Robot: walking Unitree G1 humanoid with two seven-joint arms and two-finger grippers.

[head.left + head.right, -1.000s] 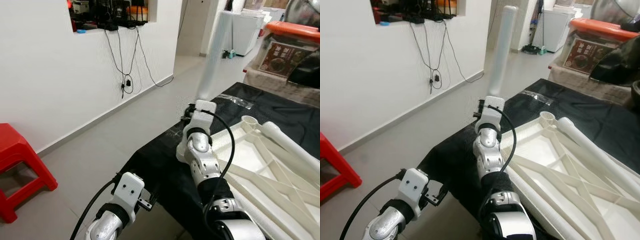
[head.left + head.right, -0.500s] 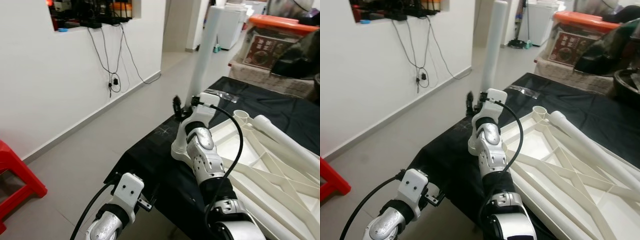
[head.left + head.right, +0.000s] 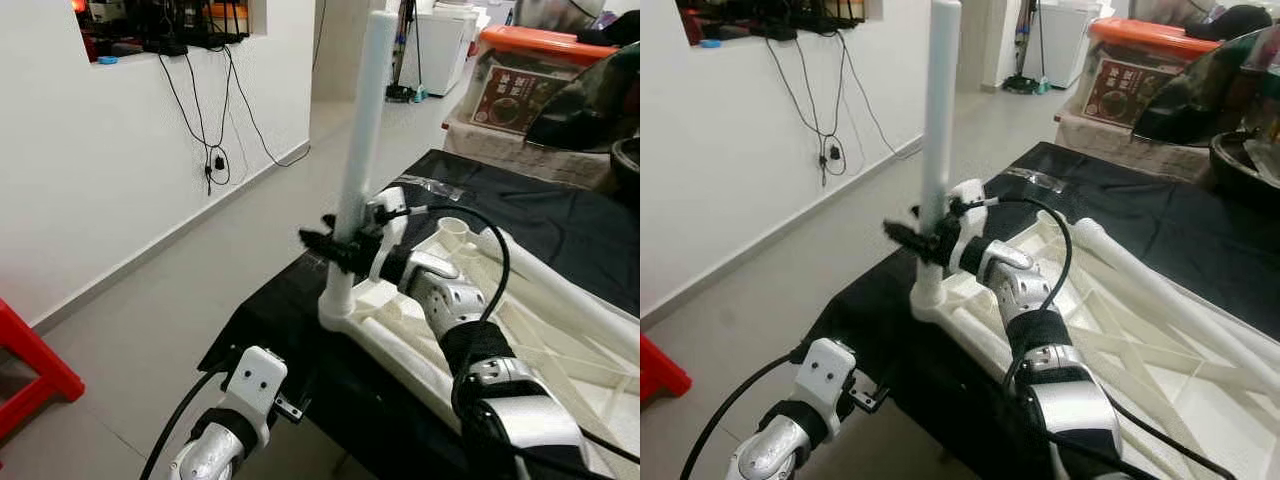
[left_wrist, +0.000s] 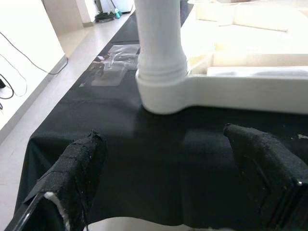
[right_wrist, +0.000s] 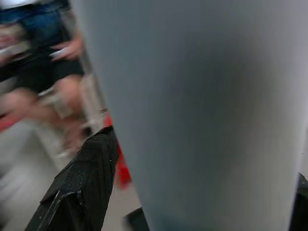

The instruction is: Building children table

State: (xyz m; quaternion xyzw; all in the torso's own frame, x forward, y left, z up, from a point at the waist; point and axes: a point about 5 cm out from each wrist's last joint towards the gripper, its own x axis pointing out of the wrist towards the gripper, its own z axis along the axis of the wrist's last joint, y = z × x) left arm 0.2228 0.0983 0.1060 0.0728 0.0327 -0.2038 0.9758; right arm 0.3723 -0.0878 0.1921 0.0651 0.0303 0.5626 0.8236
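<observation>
- White table leg point(image 3: 365, 130) is standing upright, the right end effector's fingers open round its lower shaft; long axis vertical, foot seated in the corner socket point(image 3: 340, 310) of the upturned white tabletop point(image 3: 520, 340).
- Tabletop is laid on a black-covered table point(image 3: 290, 310); a 2nd leg point(image 3: 560, 290) is lying across it.
- Left end effector point(image 4: 163, 192) is held low at the table edge, fingers apart & empty, pointed at the socket.
- Right arm is judged nearer; gripping the leg & turning it about its axis is prob. next.
- Lidded bin point(image 3: 530, 75) is seen behind; contents unclear.
</observation>
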